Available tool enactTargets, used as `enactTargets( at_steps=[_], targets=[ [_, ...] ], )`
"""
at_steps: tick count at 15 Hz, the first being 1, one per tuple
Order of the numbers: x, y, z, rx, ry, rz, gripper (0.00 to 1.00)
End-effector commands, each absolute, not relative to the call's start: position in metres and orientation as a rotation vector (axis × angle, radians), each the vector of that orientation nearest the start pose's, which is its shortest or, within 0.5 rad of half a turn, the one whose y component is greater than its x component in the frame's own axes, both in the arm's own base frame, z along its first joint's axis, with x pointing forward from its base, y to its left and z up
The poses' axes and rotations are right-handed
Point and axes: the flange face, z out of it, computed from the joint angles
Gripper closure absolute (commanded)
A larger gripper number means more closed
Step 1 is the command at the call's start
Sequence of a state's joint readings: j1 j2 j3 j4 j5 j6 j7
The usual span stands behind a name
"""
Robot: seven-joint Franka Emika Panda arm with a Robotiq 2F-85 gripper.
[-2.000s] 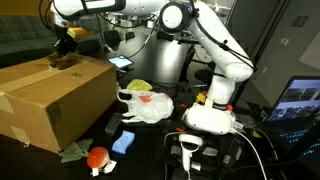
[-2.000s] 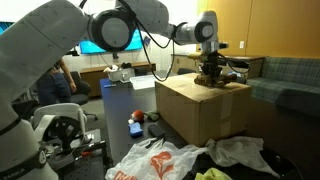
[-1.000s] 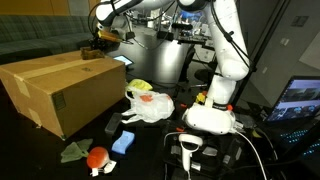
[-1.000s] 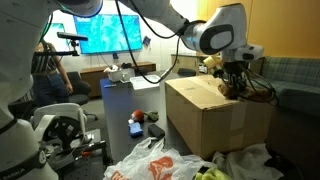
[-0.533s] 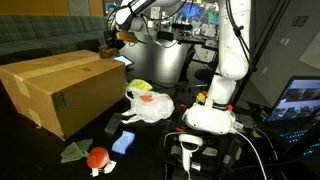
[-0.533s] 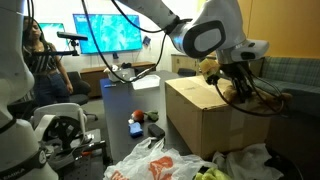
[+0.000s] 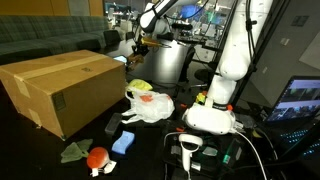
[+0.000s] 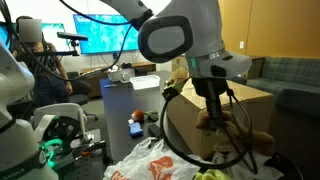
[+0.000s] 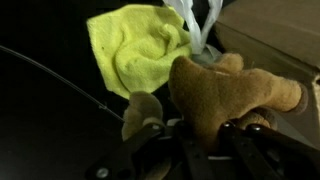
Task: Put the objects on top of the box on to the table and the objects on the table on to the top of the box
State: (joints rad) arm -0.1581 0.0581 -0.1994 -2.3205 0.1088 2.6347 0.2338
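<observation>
My gripper (image 7: pixel 137 46) is shut on a brown plush toy (image 9: pixel 235 95) and holds it in the air, off the box's near end and above the table. It also shows in an exterior view (image 8: pixel 212 112), with the plush (image 8: pixel 208 120) hanging in the jaws. The large cardboard box (image 7: pixel 60 85) has a bare top; in an exterior view (image 8: pixel 258 105) the arm partly hides it. On the table lie a white plastic bag (image 7: pixel 150 106), a yellow cloth (image 7: pixel 140 86), a red toy (image 7: pixel 97 157) and a blue object (image 7: pixel 122 143). The wrist view shows the yellow cloth (image 9: pixel 140 50) below the plush.
A green cloth (image 7: pixel 73 152) and a small black object (image 7: pixel 113 126) lie by the box's front corner. The robot's white base (image 7: pixel 212 115) stands beside the bag. A laptop screen (image 7: pixel 295 100) is at the right edge. A person (image 8: pixel 30 45) stands in the background.
The arm has swung the plush toy from above the box top out past the box's end, over the bag and yellow cloth. The box top is now bare.
</observation>
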Motion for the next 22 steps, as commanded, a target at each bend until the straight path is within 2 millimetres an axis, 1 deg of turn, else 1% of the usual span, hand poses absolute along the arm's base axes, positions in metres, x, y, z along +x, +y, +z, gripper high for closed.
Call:
enactTargets(
  at_steps=[1,4,6,7,8,9,10,11,13,15,17,18,19,21,22],
  targets=[
    [0.460,-0.193,0.352,-2.912,1.112,-0.295,0.97],
    [0.441,-0.197,0.354,-2.910,1.215,-0.187,0.97],
    [0.433,-0.199,0.355,-2.884,1.327,-0.121,0.97],
    [0.484,-0.200,0.309,-2.864,1.377,-0.105,0.97],
    [0.490,-0.196,0.306,-2.823,1.464,-0.090,0.97],
    [0.501,-0.194,0.299,-2.783,1.546,-0.072,0.97],
    [0.512,-0.190,0.285,-2.755,1.612,-0.051,0.97],
    [0.527,-0.183,0.274,-2.711,1.673,-0.028,0.97],
    [0.545,-0.180,0.260,-2.647,1.761,0.023,0.97],
    [0.561,-0.184,0.245,-2.574,1.830,0.050,0.97],
    [0.571,-0.189,0.238,-2.511,1.871,0.073,0.97],
    [0.574,-0.192,0.234,-2.489,1.887,0.077,0.62],
    [0.578,-0.194,0.232,-2.474,1.900,0.081,0.61],
    [0.577,-0.196,0.232,-2.471,1.912,0.079,0.47],
    [0.577,-0.197,0.232,-2.484,1.901,0.079,0.38]
  ],
)
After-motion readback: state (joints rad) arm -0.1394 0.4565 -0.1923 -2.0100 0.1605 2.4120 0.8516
